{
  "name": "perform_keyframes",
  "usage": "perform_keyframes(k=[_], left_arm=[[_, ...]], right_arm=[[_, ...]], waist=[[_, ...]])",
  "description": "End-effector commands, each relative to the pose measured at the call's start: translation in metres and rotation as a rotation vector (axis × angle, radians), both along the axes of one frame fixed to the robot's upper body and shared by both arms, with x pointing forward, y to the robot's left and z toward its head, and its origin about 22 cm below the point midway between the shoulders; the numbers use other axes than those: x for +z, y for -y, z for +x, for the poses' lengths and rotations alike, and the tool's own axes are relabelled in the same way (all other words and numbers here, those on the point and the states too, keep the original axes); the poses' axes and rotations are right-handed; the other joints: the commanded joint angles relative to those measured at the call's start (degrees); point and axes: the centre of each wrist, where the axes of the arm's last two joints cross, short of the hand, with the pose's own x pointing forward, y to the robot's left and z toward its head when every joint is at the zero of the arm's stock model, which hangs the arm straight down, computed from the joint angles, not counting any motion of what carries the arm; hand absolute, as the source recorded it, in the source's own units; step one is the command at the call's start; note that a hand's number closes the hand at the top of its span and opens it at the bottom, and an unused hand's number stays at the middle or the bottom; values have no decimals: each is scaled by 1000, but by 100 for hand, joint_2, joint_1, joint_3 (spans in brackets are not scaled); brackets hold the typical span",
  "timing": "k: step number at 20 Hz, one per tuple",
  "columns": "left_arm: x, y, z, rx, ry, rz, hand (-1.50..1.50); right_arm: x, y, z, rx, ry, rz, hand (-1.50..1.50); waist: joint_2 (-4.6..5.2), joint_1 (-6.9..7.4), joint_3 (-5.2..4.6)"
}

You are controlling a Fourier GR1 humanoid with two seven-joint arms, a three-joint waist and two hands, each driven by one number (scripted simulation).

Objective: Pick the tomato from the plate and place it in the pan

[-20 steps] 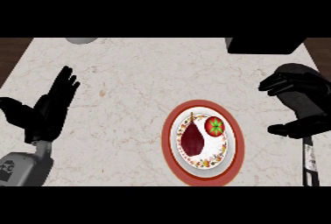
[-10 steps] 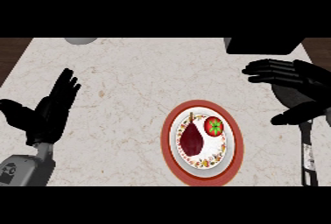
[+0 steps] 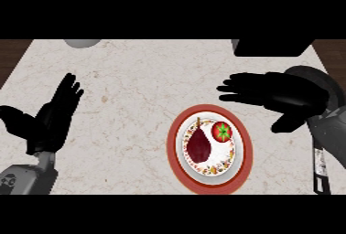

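A small red tomato [image 3: 222,131] with a green stem lies on the right side of a red-rimmed plate [image 3: 210,182], beside a dark purple vegetable [image 3: 198,145]. My right hand [image 3: 283,94] hovers open just above and to the right of the plate, fingers stretched out to the left, thumb pointing down. It holds nothing. A dark pan [image 3: 326,81] sits at the right edge, mostly hidden behind that hand; its black handle [image 3: 319,169] runs down toward the front. My left hand [image 3: 49,116] rests open at the left, fingers up.
A black object [image 3: 272,47] stands at the back right of the marble counter. A grey round thing [image 3: 82,43] peeks in at the back left. Dark wood shows beyond the counter's left and right edges.
My right hand has moved left and spread out, from over the pan's handle toward the plate. The left hand, tomato and plate have stayed put.
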Motion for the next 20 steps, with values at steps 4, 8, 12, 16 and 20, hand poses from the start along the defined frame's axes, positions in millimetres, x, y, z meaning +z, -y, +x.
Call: perform_keyframes(k=[4,8,12,16,20], left_arm=[[0,0,-7,13,11,23,0],[6,0,-6,10,11,-5,0],[-18,19,-4,6,1,-10,0],[-9,7,0,10,14,3,0],[-8,1,1,9,5,2,0]], right_arm=[[-8,-20,-23,-16,-10,-353,-150],[-8,-27,-35,-23,46,-330,-150],[-19,-16,-45,-21,180,-418,-150],[-21,-29,-54,-69,246,-408,-150],[-34,-64,-86,-64,232,-362,-150]], waist=[[-20,-46,2],[-2,-37,6],[9,-73,6],[8,-39,6],[7,-43,5]])
